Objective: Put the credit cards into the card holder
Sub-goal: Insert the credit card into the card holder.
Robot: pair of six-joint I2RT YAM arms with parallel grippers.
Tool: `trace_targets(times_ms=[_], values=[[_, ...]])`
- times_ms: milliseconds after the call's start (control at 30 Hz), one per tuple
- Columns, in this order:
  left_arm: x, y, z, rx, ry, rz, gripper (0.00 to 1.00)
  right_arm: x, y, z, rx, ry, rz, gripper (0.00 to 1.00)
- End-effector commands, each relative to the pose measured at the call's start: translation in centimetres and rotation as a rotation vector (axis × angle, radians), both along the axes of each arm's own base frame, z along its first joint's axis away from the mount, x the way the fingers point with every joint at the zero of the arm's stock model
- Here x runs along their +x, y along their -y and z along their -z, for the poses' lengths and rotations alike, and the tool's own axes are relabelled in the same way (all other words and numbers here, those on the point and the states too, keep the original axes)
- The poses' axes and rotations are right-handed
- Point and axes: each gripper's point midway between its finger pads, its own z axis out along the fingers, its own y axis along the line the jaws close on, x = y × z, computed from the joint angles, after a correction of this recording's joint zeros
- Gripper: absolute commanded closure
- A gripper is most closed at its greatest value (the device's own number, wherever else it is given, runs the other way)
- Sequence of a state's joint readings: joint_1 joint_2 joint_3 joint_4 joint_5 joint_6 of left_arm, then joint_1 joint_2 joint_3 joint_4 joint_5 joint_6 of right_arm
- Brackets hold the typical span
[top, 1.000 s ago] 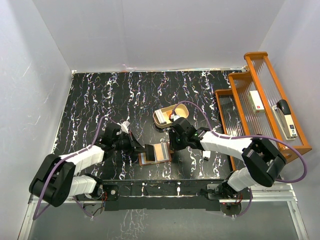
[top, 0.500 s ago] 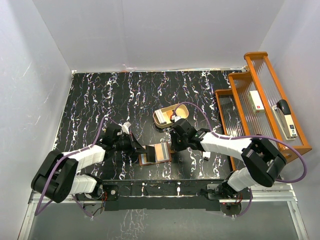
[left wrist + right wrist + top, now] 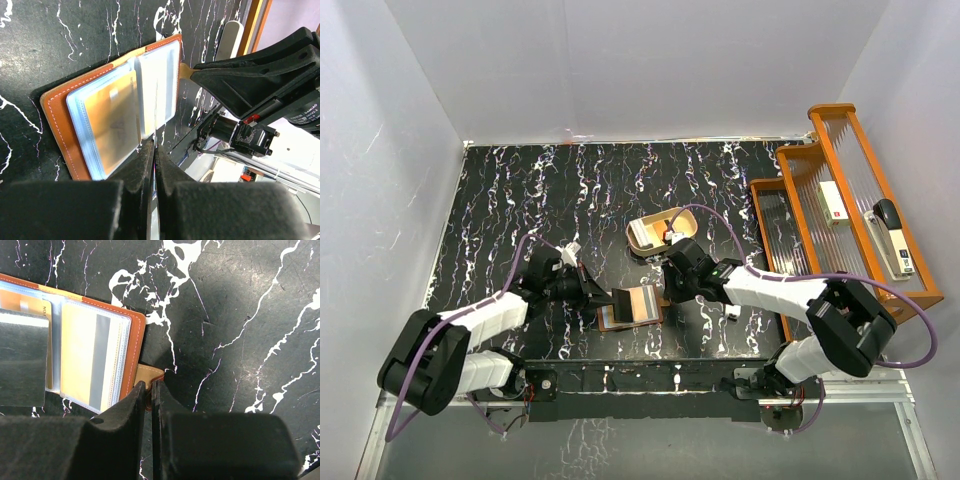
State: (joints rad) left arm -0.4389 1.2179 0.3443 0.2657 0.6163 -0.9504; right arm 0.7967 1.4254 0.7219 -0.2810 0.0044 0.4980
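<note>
**While the card holder lies open, both grippers are clamped**

Where the card holder (image 3: 642,303) is laid open and face up on the bench (image 3: 520,200), near the front edge between the two arms, its tan tab (image 3: 150,374) is pinched by the right gripper (image 3: 148,387), fingers closed tight on it. One credit card (image 3: 156,107) is gripped by its near edge in the left gripper (image 3: 154,147), fingers shut on it. It is seen edge-on there and is held over the middle of the holder's clear sleeves (image 3: 160,75). Whether its far edge is inside a sleeve cannot be told. Other cards are seen in the sleeves:
- an orange card (image 3: 107,120) on the page away from the tab
- a dark-striped card (image 3: 95,360) on the page beside the tab

A tan oval tray (image 3: 680,222) is set just behind the right gripper.
</note>
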Motion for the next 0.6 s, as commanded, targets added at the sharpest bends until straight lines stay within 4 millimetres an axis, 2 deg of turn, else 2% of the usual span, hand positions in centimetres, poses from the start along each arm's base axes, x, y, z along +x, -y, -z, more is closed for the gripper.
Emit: trace_targets(times_ms=[0,167,433,567], values=[[0.1,0.6,-0.7,-0.035,0.005,0.023,1.00,0.4,-0.3,-1.0,0.029,0.044,0.004,0.99],[0.0,0.5,0.2,-0.028,-0.011,0.020,1.00,0.5,-0.3,-1.2,0.033,0.050,0.005,0.99],[-0.6,-0.2,2.9,0.038,-0.085,0.005,1.00,0.5,-0.4,-1.1,0.033,0.047,0.003,0.99],[-0.4,-0.3,2.9,0.058,-0.086,-0.002,1.00,0.5,-0.4,-1.1,0.035,0.048,0.007,0.99]])
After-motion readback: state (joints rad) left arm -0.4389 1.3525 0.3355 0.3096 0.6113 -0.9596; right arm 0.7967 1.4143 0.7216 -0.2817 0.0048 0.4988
